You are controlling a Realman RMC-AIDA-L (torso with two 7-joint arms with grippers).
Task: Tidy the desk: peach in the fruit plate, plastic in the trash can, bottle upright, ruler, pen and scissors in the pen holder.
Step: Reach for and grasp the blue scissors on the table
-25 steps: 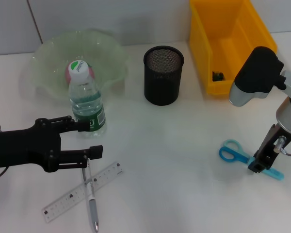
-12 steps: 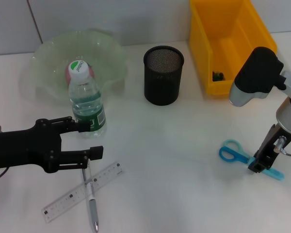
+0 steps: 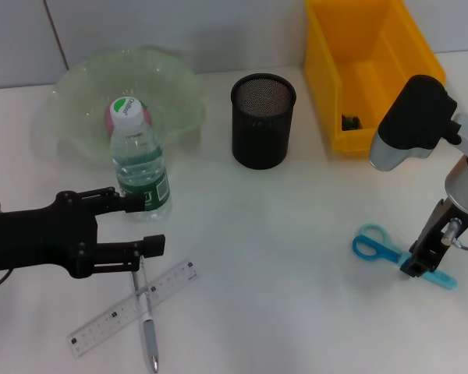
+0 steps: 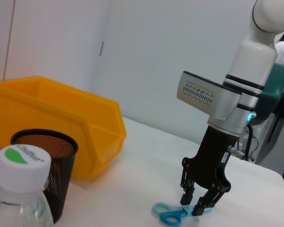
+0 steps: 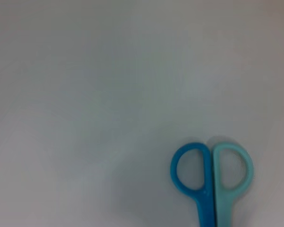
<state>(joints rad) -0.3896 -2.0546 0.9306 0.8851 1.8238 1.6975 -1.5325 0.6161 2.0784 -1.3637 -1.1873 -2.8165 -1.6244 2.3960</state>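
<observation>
Toward the desk's left edge the left gripper (image 3: 147, 222) hangs with fingers spread, holding nothing, by the upright clear plastic water bottle (image 3: 140, 167), while near the right edge the right gripper (image 4: 197, 205) grips the thin, stiff, light blue-handled scissors (image 3: 398, 255), fingers closed at the blades, probably the best hold.

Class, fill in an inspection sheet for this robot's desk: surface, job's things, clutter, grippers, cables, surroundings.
Surface: white desk, no spills seen.
Job's things: bottle upright before the fruit plate, peach in it; ruler and pen crossed; scissors flat; pen holder upright.
Clutter: small dark item in the yellow bin.
Grippers: left gripper open beside the bottle; right gripper closed on the scissors' blades.
Cables: thin one near the right gripper.
Surroundings: pale wall.
</observation>
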